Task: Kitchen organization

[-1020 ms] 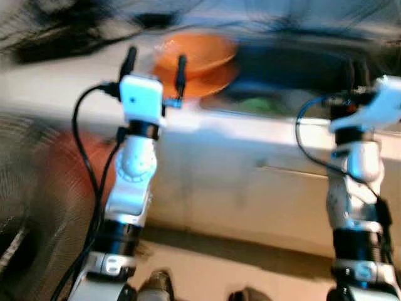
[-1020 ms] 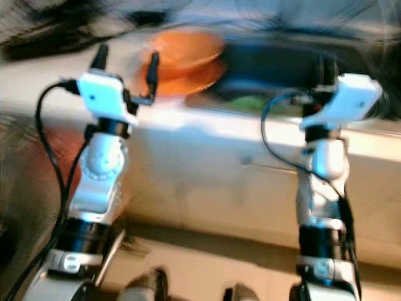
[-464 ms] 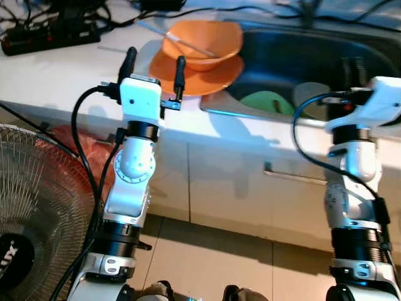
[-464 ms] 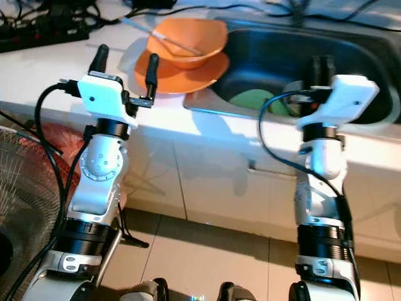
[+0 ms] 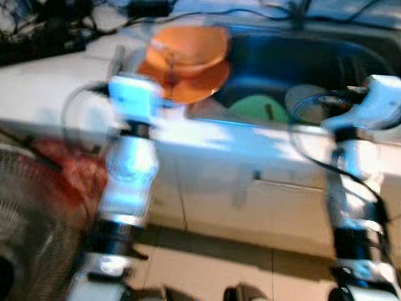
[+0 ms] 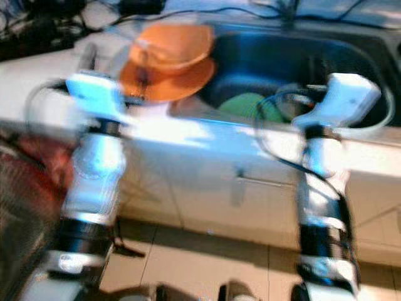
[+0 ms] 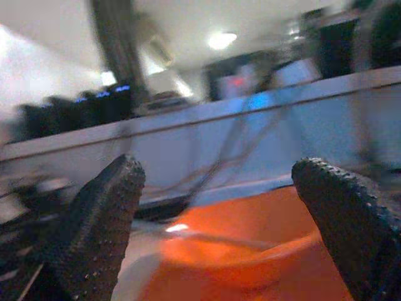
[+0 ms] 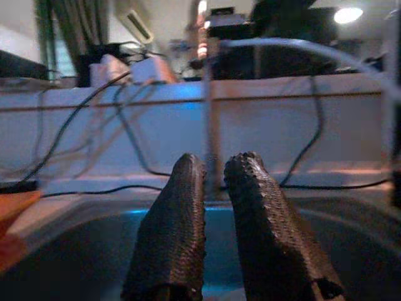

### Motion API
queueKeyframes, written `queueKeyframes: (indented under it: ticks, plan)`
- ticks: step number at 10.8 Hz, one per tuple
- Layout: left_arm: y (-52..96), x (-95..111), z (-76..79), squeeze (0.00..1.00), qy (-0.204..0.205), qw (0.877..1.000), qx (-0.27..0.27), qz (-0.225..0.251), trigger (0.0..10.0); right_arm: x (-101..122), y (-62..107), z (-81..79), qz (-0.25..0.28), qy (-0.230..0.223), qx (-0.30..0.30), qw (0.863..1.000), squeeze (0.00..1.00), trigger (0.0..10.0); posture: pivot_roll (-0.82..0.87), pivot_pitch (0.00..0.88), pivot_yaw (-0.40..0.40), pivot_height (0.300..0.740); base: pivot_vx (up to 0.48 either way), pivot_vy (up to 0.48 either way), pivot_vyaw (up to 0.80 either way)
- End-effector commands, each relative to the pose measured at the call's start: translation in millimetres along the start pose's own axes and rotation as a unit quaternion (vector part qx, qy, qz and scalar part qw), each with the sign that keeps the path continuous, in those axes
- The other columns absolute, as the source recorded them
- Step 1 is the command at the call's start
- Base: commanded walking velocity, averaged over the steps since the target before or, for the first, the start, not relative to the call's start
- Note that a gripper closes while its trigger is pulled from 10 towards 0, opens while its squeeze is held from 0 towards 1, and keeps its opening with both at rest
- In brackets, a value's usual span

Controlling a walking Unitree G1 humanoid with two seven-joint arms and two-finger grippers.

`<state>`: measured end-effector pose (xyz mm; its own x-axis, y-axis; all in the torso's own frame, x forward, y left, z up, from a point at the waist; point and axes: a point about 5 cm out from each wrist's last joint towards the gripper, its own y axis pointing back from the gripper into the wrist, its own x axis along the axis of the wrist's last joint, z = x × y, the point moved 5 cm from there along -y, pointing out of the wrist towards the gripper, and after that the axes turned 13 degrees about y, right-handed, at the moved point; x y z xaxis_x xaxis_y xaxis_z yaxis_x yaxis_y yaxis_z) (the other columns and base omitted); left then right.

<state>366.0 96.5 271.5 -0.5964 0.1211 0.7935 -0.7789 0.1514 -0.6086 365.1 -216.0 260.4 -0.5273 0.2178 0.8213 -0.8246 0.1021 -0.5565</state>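
Kitchen counter (image 5: 56,88) and steel sink (image 5: 294,59) ran across the head cameras' blurred frame, with pale cabinet fronts (image 5: 250,194) below and a standing fan (image 5: 25,232) at the robot's left. Cables (image 5: 207,11) trailed along the back wall.

An orange bowl (image 5: 191,47) sat nested on an orange plate (image 5: 188,84) on the counter, hard against the sink's left rim; a thin utensil (image 7: 207,237) lay across the bowl's mouth in the left wrist view. Down in the basin lay a green plate (image 5: 258,108) and a pale round dish (image 5: 307,100) beside it.

The left gripper (image 7: 219,213) stood raised at the counter's front edge with its two fingers (image 7: 103,207) spread wide apart, and the orange bowl lay straight ahead of it, framed between them (the wrist camera looked directly over the bowl's rim). That made the left arm plainly the nearer one to the orange stack, which lay forward and a little to the right of the claw.

The right gripper (image 8: 210,207) was held over the sink's front edge, its fingers nearly closed on nothing, pointing across the basin toward the faucet (image 8: 212,119). The green plate lay below and to its left, nearer to this arm than to the other.
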Motion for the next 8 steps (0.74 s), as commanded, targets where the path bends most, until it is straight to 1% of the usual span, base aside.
queueKeyframes:
  ticks: [1, 2, 3, 4, 8]
  plan:
    - [-0.9, 4.9, -11.4, 0.0, -0.012, 1.0, 0.011, 0.008, 10.0, 5.6, -2.6, -7.0, 0.008, -0.005, 0.007, 1.0, 0.0, 10.0, 0.01, 0.174, 0.001, 0.74, 0.304, 0.0, 0.0]
    - [-1.2, 5.0, -11.5, 0.0, -0.012, 1.0, 0.011, 0.008, 10.0, 5.3, -3.1, -8.0, 0.007, -0.009, 0.01, 1.0, 0.0, 10.0, 0.01, 0.175, 0.0, 0.74, 0.304, 0.0, 0.0]
    - [-1.3, 5.0, -11.6, 0.0, -0.012, 1.0, 0.011, 0.008, 10.0, 4.8, -3.2, -8.0, 0.005, -0.01, 0.009, 1.0, 0.0, 10.0, 0.01, 0.175, 0.0, 0.74, 0.3, 0.0, -0.46]
    - [-1.5, 5.1, -11.4, 0.0, -0.012, 1.0, 0.011, 0.008, 10.0, 6.3, -3.2, -8.5, 0.01, -0.001, 0.01, 1.0, 0.0, 10.0, 0.01, 0.175, 0.0, 0.74, 0.304, 0.0, 0.0]
    - [-1.6, 5.8, -11.7, 0.0, -0.012, 1.0, 0.012, 0.009, 10.0, 5.5, -3.6, -8.7, 0.008, -0.005, 0.008, 1.0, 0.0, 10.0, 0.01, 0.174, -0.001, 0.74, 0.305, 0.0, 0.0]
